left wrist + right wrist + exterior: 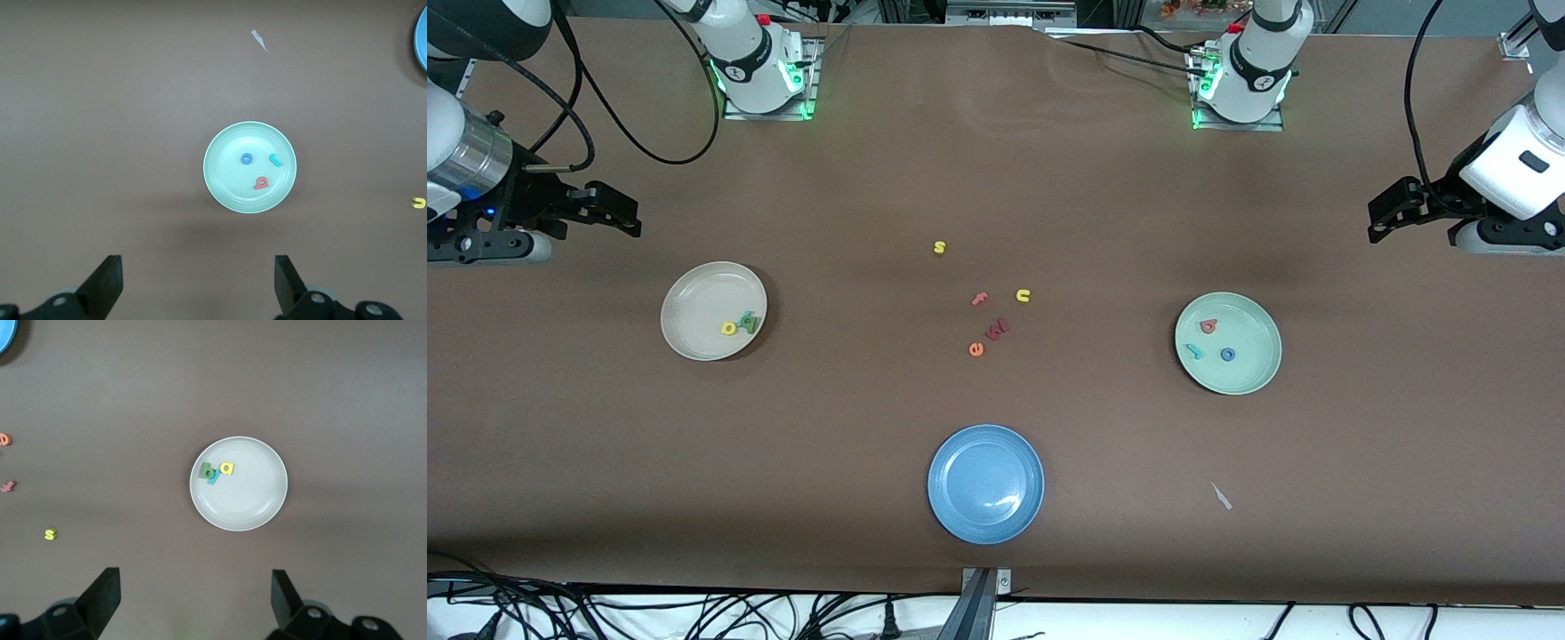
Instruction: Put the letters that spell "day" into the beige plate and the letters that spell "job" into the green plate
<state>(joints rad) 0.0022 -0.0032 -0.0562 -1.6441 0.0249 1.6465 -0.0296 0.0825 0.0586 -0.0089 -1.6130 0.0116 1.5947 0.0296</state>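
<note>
Blue plate (pixel 985 483) lies nearest the camera, a small pale scrap (pixel 1221 496) beside it toward the left arm's end. Farther back, green plate (pixel 1228 343) holds the teal j (pixel 1192 352), blue o (pixel 1228 355) and red b (pixel 1208 326), all apart. Beige plate (pixel 713 310) holds the yellow a (pixel 728 329), green b (pixel 751 324) and what seems the teal y (pixel 213 478), bunched and touching. Loose between the plates: e (pixel 975 349), a dark red letter (pixel 998 329), f (pixel 980 299), u (pixel 1023 295), s (pixel 939 247). Left gripper (pixel 199 280) waits, jaws wide, empty. Right gripper (pixel 195 599) likewise.
</note>
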